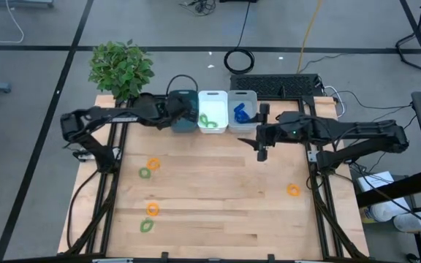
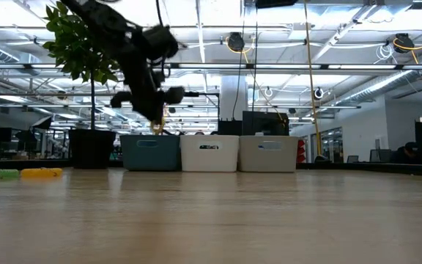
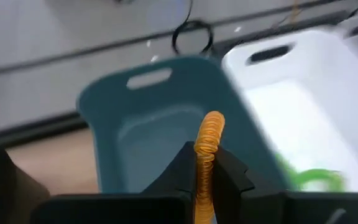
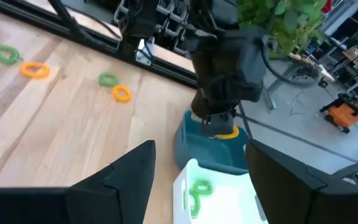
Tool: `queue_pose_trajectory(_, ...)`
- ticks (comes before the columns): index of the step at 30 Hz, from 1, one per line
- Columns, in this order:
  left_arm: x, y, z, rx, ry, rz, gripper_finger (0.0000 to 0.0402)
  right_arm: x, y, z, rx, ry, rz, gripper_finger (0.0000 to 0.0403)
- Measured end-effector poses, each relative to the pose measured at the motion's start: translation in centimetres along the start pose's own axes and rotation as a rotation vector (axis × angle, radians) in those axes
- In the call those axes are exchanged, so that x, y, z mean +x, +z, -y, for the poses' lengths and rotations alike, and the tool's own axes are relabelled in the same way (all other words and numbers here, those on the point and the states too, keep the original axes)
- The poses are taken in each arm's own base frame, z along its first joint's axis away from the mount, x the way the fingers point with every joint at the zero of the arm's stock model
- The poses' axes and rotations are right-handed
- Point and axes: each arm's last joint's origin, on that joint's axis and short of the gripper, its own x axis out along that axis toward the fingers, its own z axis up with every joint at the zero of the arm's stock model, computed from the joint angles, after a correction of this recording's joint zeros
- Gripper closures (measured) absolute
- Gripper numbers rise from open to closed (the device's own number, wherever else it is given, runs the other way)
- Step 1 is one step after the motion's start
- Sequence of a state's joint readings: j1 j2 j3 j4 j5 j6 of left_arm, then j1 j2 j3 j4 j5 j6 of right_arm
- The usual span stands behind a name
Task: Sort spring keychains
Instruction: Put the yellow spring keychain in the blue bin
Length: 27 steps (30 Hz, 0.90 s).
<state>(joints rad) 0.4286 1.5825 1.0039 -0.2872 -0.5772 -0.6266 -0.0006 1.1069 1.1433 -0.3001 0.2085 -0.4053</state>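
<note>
My left gripper (image 1: pixel 183 109) hangs over the teal bin (image 1: pixel 183 120), shut on an orange spring keychain (image 3: pixel 209 134). The white bin (image 1: pixel 212 111) beside it holds green keychains (image 3: pixel 316 179), and the third bin (image 1: pixel 242 109) holds blue ones. My right gripper (image 1: pixel 262 150) hovers open over the table in front of the third bin, touching nothing. Loose keychains lie flat on the wood: orange (image 1: pixel 153 164) and green (image 1: pixel 145 173) together, orange (image 1: pixel 152 209), green (image 1: pixel 146 226), and a lone orange one (image 1: pixel 293 190) on the right. My left gripper (image 3: pixel 205 163) pinches the orange keychain's coil (image 3: pixel 204 158) between its two fingers (image 3: pixel 182 168). The right wrist view shows the fingers pointing down from above, with the keychain (image 4: pixel 227 132) lifted clear just above the teal bin (image 4: pixel 210 152). A loop end sticks out past the fingertips.
Three bins stand in a row at the table's far edge, with a potted plant (image 1: pixel 120 67) at the far left corner. A black cable coil (image 1: pixel 239 61) lies on the floor beyond, next to a dark keyboard (image 1: pixel 276 85). Bare wood spans the table's middle and near side.
</note>
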Motion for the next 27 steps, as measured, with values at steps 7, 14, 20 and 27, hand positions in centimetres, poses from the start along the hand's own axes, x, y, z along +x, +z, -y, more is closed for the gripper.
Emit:
queue_pose_trajectory(7,3.4,-2.0,-0.1,-0.027,0.024,-0.142,0.0379,0.9,-1.6,-0.9,-0.023,0.005,-0.012,0.0165)
queue_pose_trajectory(14,4.2,-2.6,0.0,-0.042,0.029,-0.172,0.036,1.4,-2.5,-1.4,-0.034,0.009,-0.02,0.0165)
queue_pose_trajectory(20,2.9,-1.6,0.0,0.005,-0.01,-0.132,0.026,1.4,-2.4,-1.3,-0.032,0.007,-0.016,0.0165)
queue_pose_trajectory(27,1.1,-0.2,-0.1,0.08,-0.107,-0.101,0.0169,1.3,-2.4,-1.4,-0.03,0.008,-0.012,0.0165)
